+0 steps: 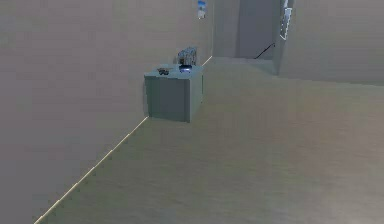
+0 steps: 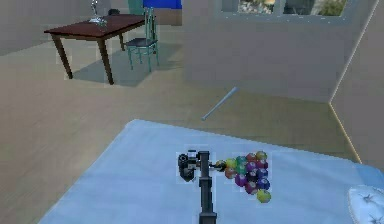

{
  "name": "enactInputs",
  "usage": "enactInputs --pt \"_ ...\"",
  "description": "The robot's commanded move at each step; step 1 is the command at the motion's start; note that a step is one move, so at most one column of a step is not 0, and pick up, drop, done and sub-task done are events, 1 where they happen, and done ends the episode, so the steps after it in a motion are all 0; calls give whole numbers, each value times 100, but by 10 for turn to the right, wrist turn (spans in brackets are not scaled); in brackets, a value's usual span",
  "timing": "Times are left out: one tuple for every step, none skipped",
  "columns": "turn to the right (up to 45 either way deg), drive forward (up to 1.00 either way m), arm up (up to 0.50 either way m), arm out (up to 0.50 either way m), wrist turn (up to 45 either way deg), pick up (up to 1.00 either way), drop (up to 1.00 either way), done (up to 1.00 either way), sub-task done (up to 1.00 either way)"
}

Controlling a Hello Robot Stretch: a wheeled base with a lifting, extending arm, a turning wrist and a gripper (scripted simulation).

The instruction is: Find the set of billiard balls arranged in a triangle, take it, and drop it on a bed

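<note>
In the arm side view, a dark wooden table (image 2: pixel 88 32) and a green chair (image 2: pixel 143 40) stand at upper left. On the pale blue bed (image 2: pixel 110 175) the arm (image 2: pixel 205 195) ends at the gripper (image 2: pixel 215 166). How its fingers stand and whether it holds anything cannot be told. Just to its right, the billiard balls (image 2: pixel 250 172) sit against the bed's surface. The cluster is broad at the top and narrows down-right to a yellow ball (image 2: pixel 263 196).

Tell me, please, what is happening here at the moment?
The arm reaches out over a pale blue bed, with a cluster of coloured balls at its hand. Whether the hand holds them or they lie on the bed cannot be told. Farther out stand a dark table and a green chair.
</note>
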Motion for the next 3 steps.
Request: enactInputs --pt "0 0 -32 0 0 0 0 0 0" --pt "0 0 0 0 0 0 100 0 0" --pt "0 0 10 0 0 0 0 0 0"
